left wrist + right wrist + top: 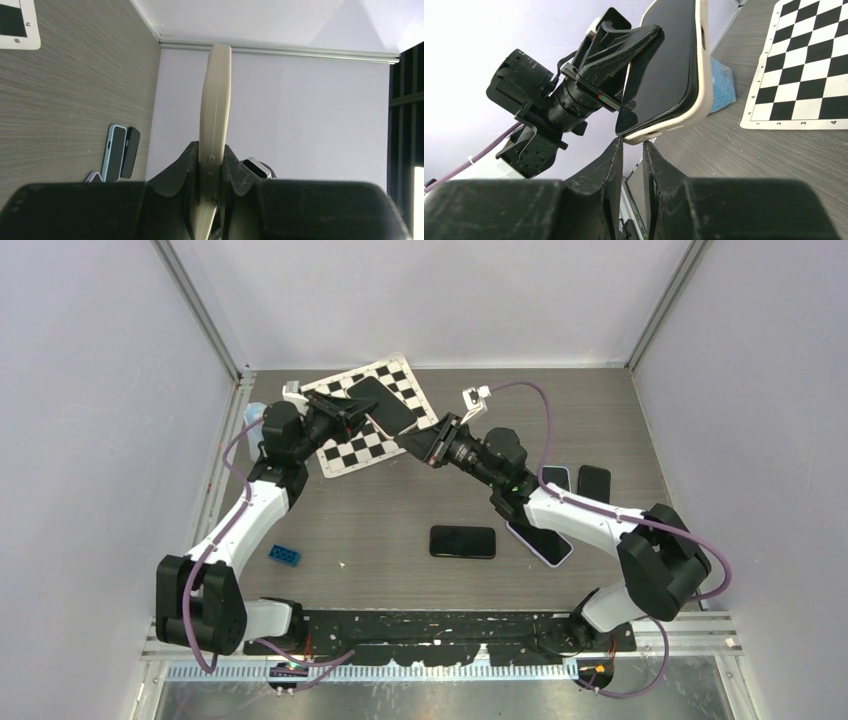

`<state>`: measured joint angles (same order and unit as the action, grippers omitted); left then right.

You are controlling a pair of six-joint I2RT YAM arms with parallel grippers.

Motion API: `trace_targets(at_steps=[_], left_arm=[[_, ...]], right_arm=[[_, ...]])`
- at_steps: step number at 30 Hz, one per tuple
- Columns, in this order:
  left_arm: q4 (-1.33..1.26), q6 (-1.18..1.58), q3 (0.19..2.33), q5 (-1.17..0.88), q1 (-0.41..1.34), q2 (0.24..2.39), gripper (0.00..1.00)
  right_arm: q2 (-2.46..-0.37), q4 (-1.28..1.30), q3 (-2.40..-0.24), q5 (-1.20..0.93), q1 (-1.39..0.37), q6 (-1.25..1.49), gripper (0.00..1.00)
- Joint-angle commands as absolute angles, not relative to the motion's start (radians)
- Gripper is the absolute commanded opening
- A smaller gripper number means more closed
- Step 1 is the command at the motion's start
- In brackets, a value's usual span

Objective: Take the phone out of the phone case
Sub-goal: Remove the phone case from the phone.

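Left gripper (210, 148) clamped on cream phone case (216, 100), phone (669, 75) seated inside, held screen-up off table, above checkerboard mat (809, 75). Right gripper (633, 145) at case's bottom corner, jaws narrowed to slit; cannot tell if pinching.
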<state>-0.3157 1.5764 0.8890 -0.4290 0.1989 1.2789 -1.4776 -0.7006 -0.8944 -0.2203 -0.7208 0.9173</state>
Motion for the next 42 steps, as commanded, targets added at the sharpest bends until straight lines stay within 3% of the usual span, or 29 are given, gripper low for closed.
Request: trace_targets(at_steps=[1,11,15,17,21,25,34,42], left_arm=[[-0.484,1.65,0.929,-0.539,0.236,1.227,0.0],[-0.512,1.668,0.928,-0.534,0.237,1.245,0.0],[-0.525,1.654,0.908,-0.529,0.236,1.252,0.0],[-0.507,1.613,0.905,-0.526,0.234,1.251,0.0],[-0.424,1.535,0.899,-0.529,0.215,1.234,0.0],[-0.428,1.536,0.882,-0.528,0.206,1.227,0.0],[-0.461,1.586,0.867,-0.526,0.207,1.233,0.0],[-0.567,1.799,0.777,-0.478,0.211,1.23,0.0]], right_arm=[[-1.553,-0.595,-0.899,-0.148,-0.721,0.863,0.23],[-1.568,-0.576,-0.891,-0.107,-0.722,0.868,0.2],[-1.523,-0.572,-0.892,-0.119,-0.714,0.876,0.26],[-1.477,-0.59,-0.882,-0.16,-0.699,0.888,0.35],[-1.401,-0.712,-0.839,-0.257,-0.669,0.891,0.7],[-1.332,-0.721,-0.819,-0.278,-0.648,0.892,0.82],[-1.315,-0.734,-0.815,-0.251,-0.64,0.991,0.81],[-1.39,-0.788,-0.816,-0.262,-0.64,1.023,0.6]])
